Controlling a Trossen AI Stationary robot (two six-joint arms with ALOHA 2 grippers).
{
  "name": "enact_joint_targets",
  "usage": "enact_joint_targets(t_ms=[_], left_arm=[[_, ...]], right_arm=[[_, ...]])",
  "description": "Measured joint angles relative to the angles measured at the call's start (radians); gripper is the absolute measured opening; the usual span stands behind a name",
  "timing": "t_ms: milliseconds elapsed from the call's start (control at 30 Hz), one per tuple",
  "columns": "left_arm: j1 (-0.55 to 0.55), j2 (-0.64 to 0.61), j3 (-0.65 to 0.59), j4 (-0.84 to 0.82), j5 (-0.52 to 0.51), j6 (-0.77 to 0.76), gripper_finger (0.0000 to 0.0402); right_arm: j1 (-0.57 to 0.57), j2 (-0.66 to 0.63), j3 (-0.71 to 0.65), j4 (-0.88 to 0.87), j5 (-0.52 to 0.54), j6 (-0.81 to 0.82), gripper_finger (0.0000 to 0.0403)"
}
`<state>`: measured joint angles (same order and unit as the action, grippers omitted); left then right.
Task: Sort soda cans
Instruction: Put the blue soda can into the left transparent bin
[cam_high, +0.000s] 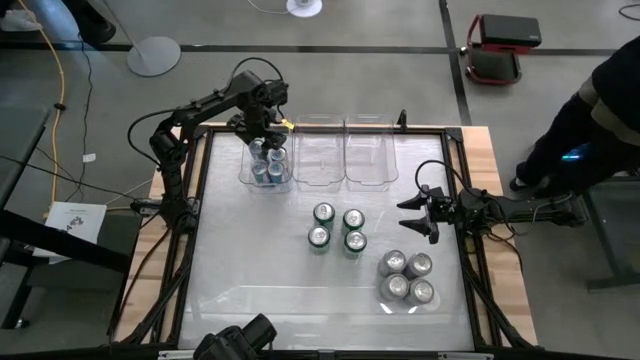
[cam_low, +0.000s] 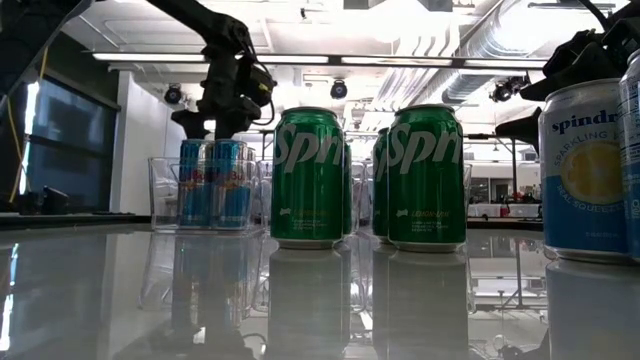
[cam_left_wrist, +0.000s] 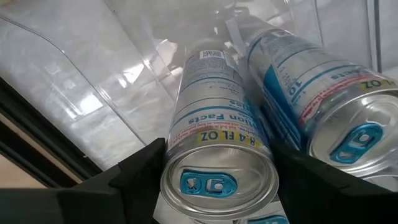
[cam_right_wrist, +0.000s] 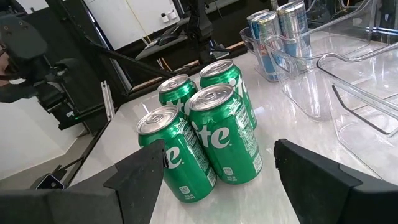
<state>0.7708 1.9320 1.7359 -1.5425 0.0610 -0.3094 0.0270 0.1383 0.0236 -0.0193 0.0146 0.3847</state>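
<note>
the left end effector (cam_high: 268, 140) hangs over the leftmost of three clear bins (cam_high: 247, 170) at the far side of the worktop (cam_high: 250, 270). its fingers (cam_left_wrist: 134, 171) stand apart on either side of one blue can (cam_left_wrist: 217, 155), right at the can's top; whether they press on it cannot be told. that can stands upright in the bin, and a second blue can (cam_left_wrist: 323, 106) stands just beside it. in the high view four blue cans (cam_high: 267, 165) cluster inside this bin, directly under the end effector. the middle bin (cam_high: 318, 175) and the right bin (cam_high: 368, 175) sit further right of it, side by side.

near the worktop's middle, four green cans (cam_high: 337, 229) stand upright in a tight square, between the two end effectors and well apart from the left one. in the low view they rise in front, with the blue cans (cam_low: 215, 185) behind in their bin.

the right end effector (cam_high: 412, 215) hovers low beside the worktop's right edge, pointing toward the green cans. its fingers (cam_right_wrist: 140, 177) are spread wide with nothing between them; the green cans (cam_right_wrist: 205, 134) stand ahead of it, near but not touching. four silver cans (cam_high: 407, 277) stand grouped on the worktop just to the near side of this end effector, also upright and close together.
</note>
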Motion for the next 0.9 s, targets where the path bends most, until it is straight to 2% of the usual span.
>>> enact_joint_targets(t_ms=[900], left_arm=[[-0.002, 0.000, 0.000, 0.001, 0.018, 0.025, 0.0262]], right_arm=[[0.000, 0.000, 0.000, 0.000, 0.000, 0.000, 0.0291]])
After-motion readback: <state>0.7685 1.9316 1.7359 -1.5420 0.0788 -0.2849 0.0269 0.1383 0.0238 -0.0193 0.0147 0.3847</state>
